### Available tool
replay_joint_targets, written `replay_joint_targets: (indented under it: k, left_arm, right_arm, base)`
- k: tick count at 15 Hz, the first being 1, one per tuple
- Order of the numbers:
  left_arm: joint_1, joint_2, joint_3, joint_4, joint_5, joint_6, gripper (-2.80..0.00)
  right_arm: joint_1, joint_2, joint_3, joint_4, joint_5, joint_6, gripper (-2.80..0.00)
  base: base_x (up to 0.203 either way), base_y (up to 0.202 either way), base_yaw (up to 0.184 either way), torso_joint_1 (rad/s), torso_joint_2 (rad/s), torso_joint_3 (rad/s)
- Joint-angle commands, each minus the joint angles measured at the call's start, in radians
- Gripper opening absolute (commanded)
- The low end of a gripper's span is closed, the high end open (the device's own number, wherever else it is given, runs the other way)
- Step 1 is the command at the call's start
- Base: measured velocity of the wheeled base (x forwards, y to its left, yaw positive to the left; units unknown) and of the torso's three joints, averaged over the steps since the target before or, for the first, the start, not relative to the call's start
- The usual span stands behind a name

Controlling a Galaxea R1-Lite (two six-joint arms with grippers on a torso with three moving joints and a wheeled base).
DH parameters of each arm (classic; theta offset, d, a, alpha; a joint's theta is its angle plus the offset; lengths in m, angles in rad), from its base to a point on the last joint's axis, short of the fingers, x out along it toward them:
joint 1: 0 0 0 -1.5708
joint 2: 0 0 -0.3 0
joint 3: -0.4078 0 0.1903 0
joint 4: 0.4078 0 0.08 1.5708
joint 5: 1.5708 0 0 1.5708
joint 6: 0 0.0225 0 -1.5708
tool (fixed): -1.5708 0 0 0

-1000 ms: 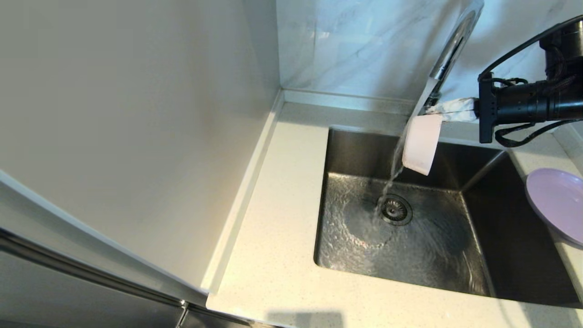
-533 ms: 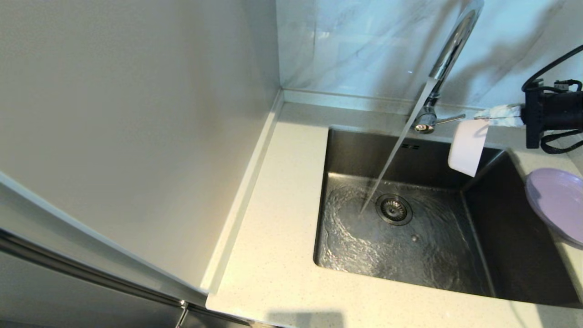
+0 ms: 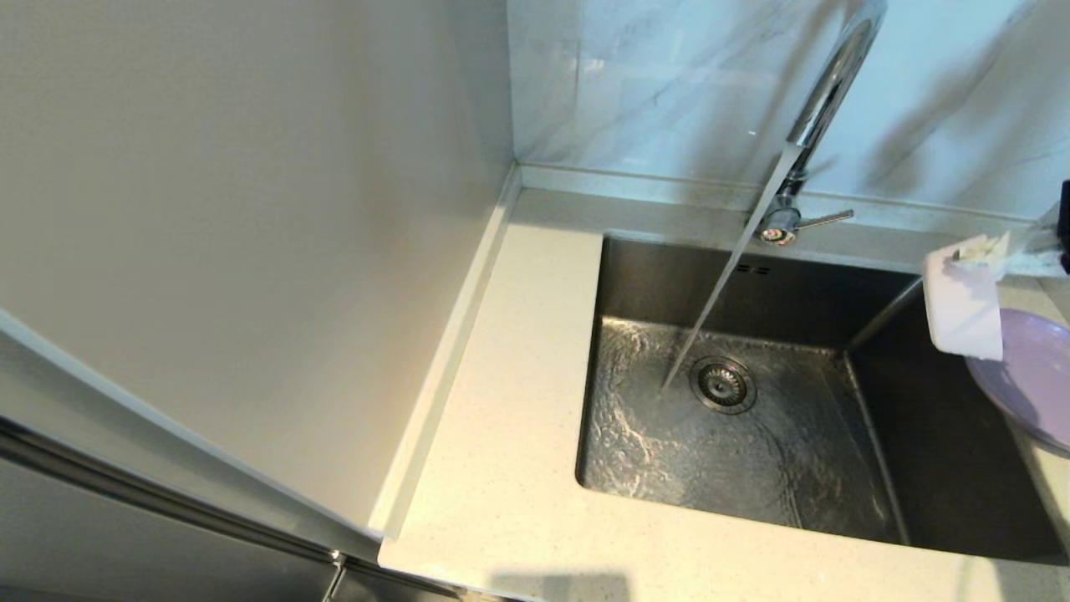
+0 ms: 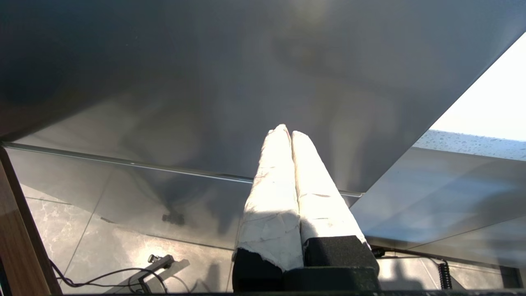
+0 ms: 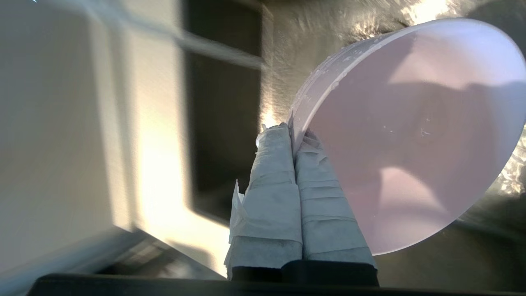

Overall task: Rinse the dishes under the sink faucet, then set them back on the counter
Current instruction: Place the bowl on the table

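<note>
Head view showed the right gripper [image 3: 995, 251] clamped on the pink bowl's [image 3: 963, 308] rim beside the plate [image 3: 1032, 376]; setting it level on the bench [image 3: 501, 468] seemed wise.

bowl [image 3: 963, 307]: we see it pale pink, tipped on its side, held off the counter above the sink's right edge | plate [image 3: 1026, 374]: lilac, flat on counter [image 3: 501, 468] by that edge | sink [image 3: 911, 468]: steel, wet floor, strainer drain | faucet [image 3: 823, 92]: chrome gooseneck at back edge, we see water running
</note>
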Motion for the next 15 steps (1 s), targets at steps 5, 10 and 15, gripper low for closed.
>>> replay_joint_targets:
  k: [5, 10, 15]
  left_arm:
    - [0.000, 0.000, 0.000, 0.000, 0.001, 0.000, -2.80]
    - [0.000, 0.000, 0.000, 0.000, -0.001, 0.000, -2.80]
    - [0.000, 0.000, 0.000, 0.000, -0.001, 0.000, -2.80]
  right_arm:
    - [0.013, -0.142, 0.301, 0.026, -0.327, -0.205, -2.80]
    - [0.000, -0.320, 0.542, 0.029, -0.393, -0.335, -2.80]
    - [-0.004, -0.345, 0.618, 0.030, -0.397, -0.395, -2.80]
  base:
    - [0.000, 0.000, 0.000, 0.000, 0.00, 0.000]
    - [0.000, 0.000, 0.000, 0.000, 0.00, 0.000]
    - [0.000, 0.000, 0.000, 0.000, 0.00, 0.000]
